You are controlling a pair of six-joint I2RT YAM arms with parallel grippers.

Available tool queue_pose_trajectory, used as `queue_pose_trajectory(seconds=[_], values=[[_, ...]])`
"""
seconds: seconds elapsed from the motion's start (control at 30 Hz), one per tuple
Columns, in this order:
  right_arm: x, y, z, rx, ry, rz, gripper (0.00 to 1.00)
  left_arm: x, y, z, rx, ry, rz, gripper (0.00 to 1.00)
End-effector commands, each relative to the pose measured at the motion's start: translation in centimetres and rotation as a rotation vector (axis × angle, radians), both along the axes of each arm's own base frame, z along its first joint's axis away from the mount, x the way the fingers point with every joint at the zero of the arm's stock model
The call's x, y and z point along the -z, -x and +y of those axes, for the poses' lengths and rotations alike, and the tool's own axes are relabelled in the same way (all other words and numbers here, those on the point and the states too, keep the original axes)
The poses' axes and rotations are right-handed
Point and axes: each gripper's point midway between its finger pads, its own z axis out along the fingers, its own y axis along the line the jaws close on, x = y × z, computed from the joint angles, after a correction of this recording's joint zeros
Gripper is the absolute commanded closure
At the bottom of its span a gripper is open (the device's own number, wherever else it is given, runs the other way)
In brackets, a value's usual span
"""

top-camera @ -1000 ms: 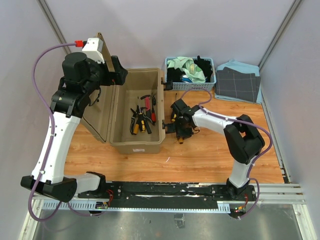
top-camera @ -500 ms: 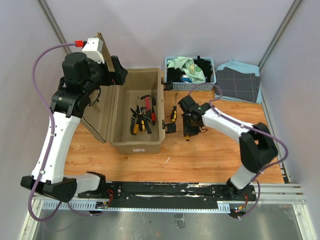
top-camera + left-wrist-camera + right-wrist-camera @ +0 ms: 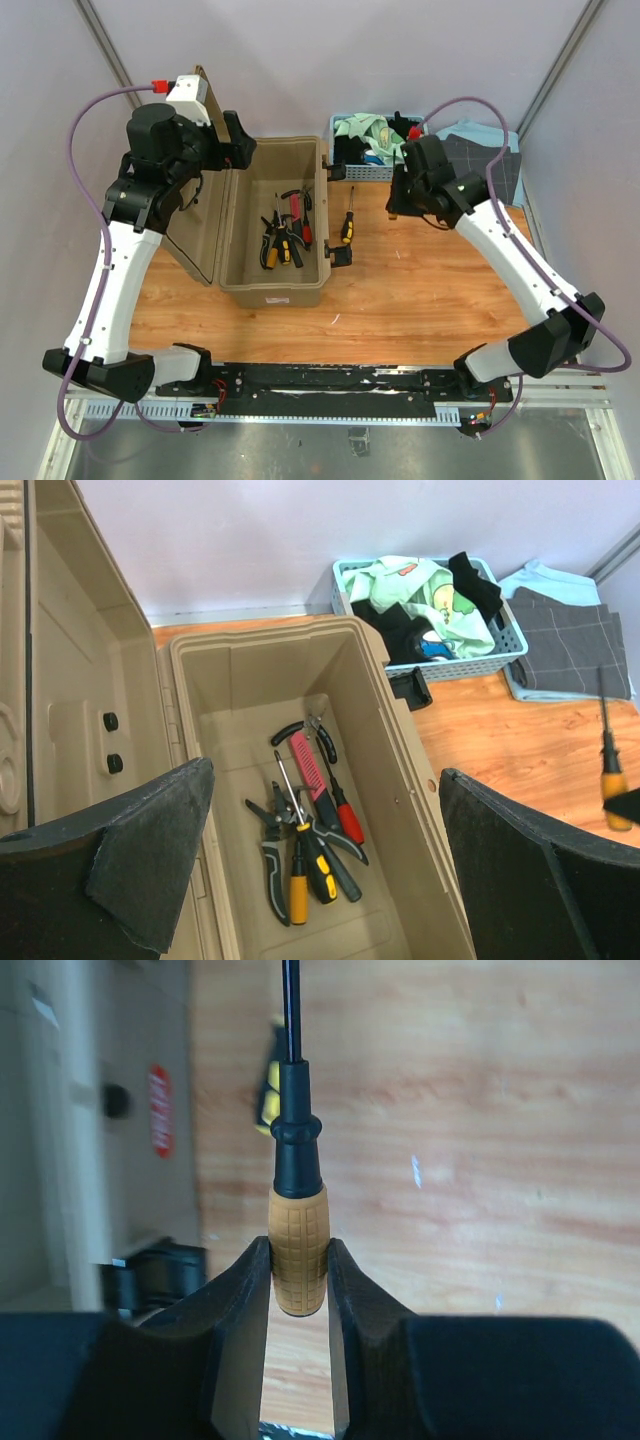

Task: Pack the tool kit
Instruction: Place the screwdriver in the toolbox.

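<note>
- Brown wooden counter [image 3: 430,290], under everything.
- Big tan plastic toolbox [image 3: 275,292] on the left half of the counter. Open, with its lid [image 3: 200,225] tipped up on the left side. Small red label [image 3: 160,1110] on an outside wall, and a black latch [image 3: 343,257] on the right side.
- Left claw [image 3: 325,772] up above the open box, next to the lid's top edge. Black fingers [image 3: 150,870] spread wide with nothing between them. Cannot tell if touching the lid.
- Right claw [image 3: 298,1260] up in the air, over the counter, right of the toolbox and in front of the basket. Closed narrow around an orange-handled screwdriver [image 3: 297,1160], squeezing the end of the handle, with the black neck and thin metal rod sticking out past the fingertips.
- Blue plastic basket [image 3: 425,160] full of cloths at the back of the counter, just behind the toolbox's far right corner.
- Folded grey checked cloth [image 3: 475,165] on a light blue cloth, right of the basket.
- Small pile of tools on the toolbox floor: a tool with a red handle [image 3: 303,767], a red-handled screwdriver [image 3: 348,822], a yellow-handled screwdriver [image 3: 298,895] and dark pliers [image 3: 270,845], all close together, some crossing.
- One more screwdriver with a yellow and black handle [image 3: 346,228], flat on the counter, just beside the toolbox's right wall.
</note>
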Motion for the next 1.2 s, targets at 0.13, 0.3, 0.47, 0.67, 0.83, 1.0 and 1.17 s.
queue_pose_trajectory(seconds=[0.13, 0.3, 0.47, 0.67, 0.83, 1.0, 1.17], values=[[-7.2, -3.5, 7.0, -0.158, -0.120, -0.182, 0.99, -1.5, 0.0, 0.2, -0.005, 0.017, -0.052, 0.01], [-7.4, -4.7, 13.8, -0.271, -0.118, -0.210, 0.99, -2.1, 0.3, 0.4, -0.012, 0.019, -0.069, 0.01], [-6.9, -5.0, 20.3, -0.368, -0.125, -0.225, 0.99, -2.5, 0.8, 0.7, -0.020, 0.014, -0.081, 0.01], [-2.6, -4.8, 26.2, -0.423, -0.164, -0.151, 0.99, -2.9, 1.3, 0.9, -0.026, 0.016, -0.093, 0.01], [0.7, -4.2, 28.9, -0.453, -0.188, -0.079, 0.99, -3.1, 1.4, 0.9, -0.026, 0.020, -0.100, 0.01], [3.9, -3.7, 30.7, -0.470, -0.214, -0.004, 0.99, -3.1, 1.3, 0.9, -0.027, 0.021, -0.102, 0.01], [6.8, -3.3, 31.4, -0.464, -0.214, 0.056, 0.99, -3.3, 1.4, 1.0, -0.031, 0.020, -0.107, 0.00]])
